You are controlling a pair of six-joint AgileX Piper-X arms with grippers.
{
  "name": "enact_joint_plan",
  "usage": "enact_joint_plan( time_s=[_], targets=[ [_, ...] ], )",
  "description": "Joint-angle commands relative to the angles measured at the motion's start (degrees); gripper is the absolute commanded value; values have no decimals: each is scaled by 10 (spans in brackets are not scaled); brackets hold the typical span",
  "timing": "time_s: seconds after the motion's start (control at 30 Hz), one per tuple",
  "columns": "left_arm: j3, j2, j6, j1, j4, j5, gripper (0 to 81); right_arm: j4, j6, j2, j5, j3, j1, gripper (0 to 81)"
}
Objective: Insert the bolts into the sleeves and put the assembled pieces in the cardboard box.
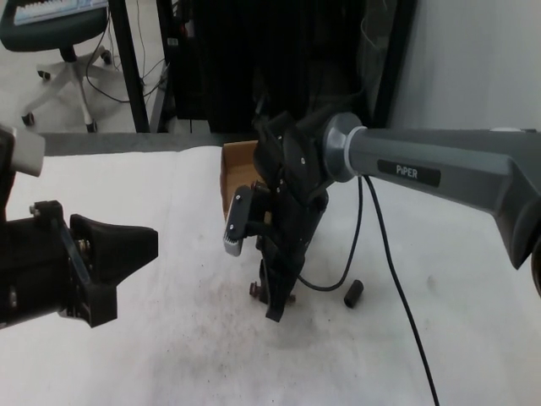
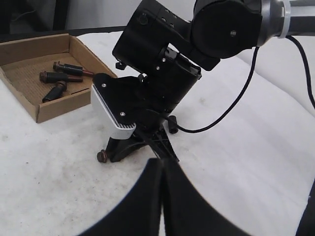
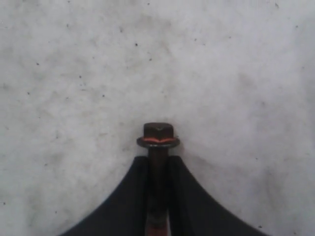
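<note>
**Right pincer (image 3: 157,163) clamped on a bolt (image 3: 158,135) low over the tabletop (image 3: 74,73).**
Bolt head protrudes past the fingertips. Left pincer (image 2: 162,165) closed, well apart. Loose black sleeve (image 1: 353,293) lies near the right pincer. Cardboard box (image 2: 54,108) beyond holds three bolt pieces (image 2: 61,77).

Dark, near-black, that was the bolt (image 3: 157,135), with a rust-orange ring under its head. The right gripper (image 3: 157,164) was plain black, and so was the left gripper (image 2: 162,164). The cloth (image 3: 74,73) was white, peppered with dark specks and grey smudges. The cardboard box (image 2: 59,105) was brown, its 3 pieces (image 2: 60,77) black with rusty-brown heads. The loose sleeve (image 1: 353,293) was black, the arm (image 1: 456,173) grey.
</note>
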Motion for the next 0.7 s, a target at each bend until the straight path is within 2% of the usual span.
enact_joint_plan(
  time_s=[0.0,0.23,0.67],
  targets=[
    [-3,-6,4,-2,-5,-1,3,28,-3,4,13,9,14,17],
    [-3,-6,4,-2,-5,-1,3,42,-23,4,33,8,19,251],
    [-3,-6,4,-2,-5,-1,3,1,-35,4,33,8,22,258]
  ],
)
